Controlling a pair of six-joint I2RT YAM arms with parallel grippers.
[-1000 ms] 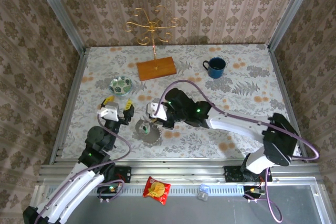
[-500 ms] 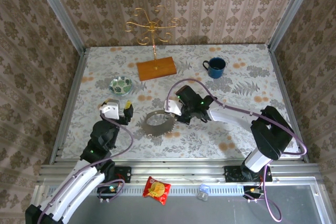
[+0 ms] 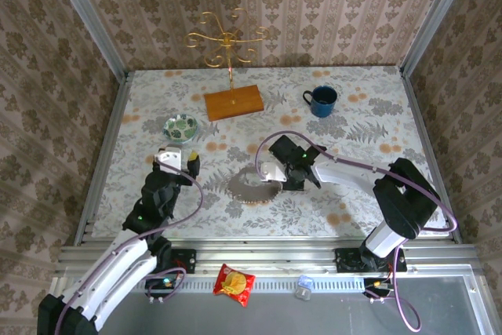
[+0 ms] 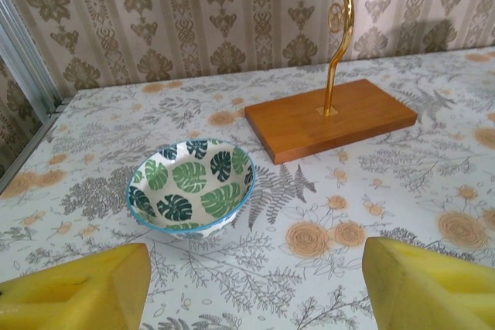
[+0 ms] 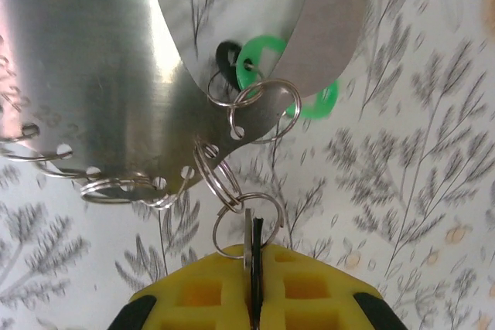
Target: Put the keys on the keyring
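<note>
Your work lies on the right arm's side. From above, the keyring (image 3: 249, 187) lies on the table between the two arms, just left of the right gripper (image 3: 268, 178) and well apart from the left gripper (image 3: 179, 155). The right arm is much the nearer.

In the right wrist view the keyring's flat band (image 5: 85, 75) lies on the far side of the pads. A short chain of split rings (image 5: 247, 226) runs from a hole at the band's near edge straight back to the pads. That chain's long axis is in line with the fingers, and I judge your next move turns on this. A pull along that line would likely drag the whole keyring, not free anything.

The green key (image 5: 259, 61) and the black key (image 5: 226, 55) sit close together farther along, at the band's inner edge. Two more small rings there seem to link them to the band. I cannot tell for sure that they are threaded through.

Your right gripper (image 5: 251, 287) is clamped tight on a thin blade (image 5: 250, 246), seen edge-on, that hangs from the last ring. I cannot tell whether that blade is a key.

Your left gripper (image 4: 255, 284) stands wide apart with nothing between its pads (image 4: 77, 287). It touches nothing and faces the bowl (image 4: 191, 187).
</note>
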